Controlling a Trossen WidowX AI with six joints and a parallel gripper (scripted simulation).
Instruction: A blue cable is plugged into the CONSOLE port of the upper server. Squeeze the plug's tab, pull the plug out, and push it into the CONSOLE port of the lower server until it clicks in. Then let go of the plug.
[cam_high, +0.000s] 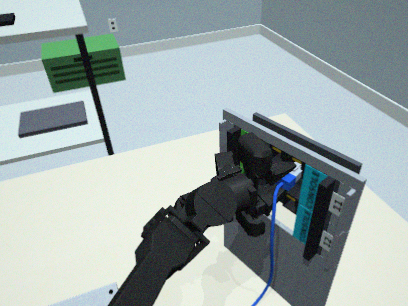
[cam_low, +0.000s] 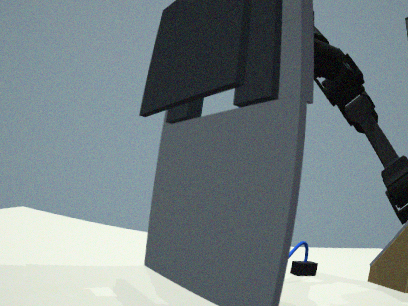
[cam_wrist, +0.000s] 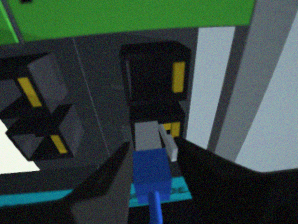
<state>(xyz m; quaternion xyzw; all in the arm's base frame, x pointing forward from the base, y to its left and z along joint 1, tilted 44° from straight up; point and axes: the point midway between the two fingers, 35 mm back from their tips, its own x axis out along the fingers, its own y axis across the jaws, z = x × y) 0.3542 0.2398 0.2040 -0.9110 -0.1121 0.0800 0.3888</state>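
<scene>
The blue plug (cam_high: 289, 180) (cam_wrist: 150, 170) with a clear nose and a pale tab (cam_wrist: 169, 143) sits in the upper server's CONSOLE port, beside the teal label (cam_high: 312, 181). Its blue cable (cam_high: 273, 235) hangs down. My gripper (cam_wrist: 152, 144) is partly open, its fingers on either side of the plug with very narrow gaps; contact is not clear. In the top view the arm partly hides the fingers. The lower server's CONSOLE port (cam_wrist: 42, 146) is empty, in the left column of the wrist view. The exterior view shows only the panel's back; plug and gripper are hidden.
The grey rack panel (cam_high: 260, 260) (cam_low: 220, 190) stands upright around the servers. Number tags 11 (cam_high: 337, 204) and 12 (cam_high: 326, 241) are at its right. Another port (cam_wrist: 155, 75) is above the plug in the wrist view. A black block (cam_low: 304, 268) holds the cable's far end.
</scene>
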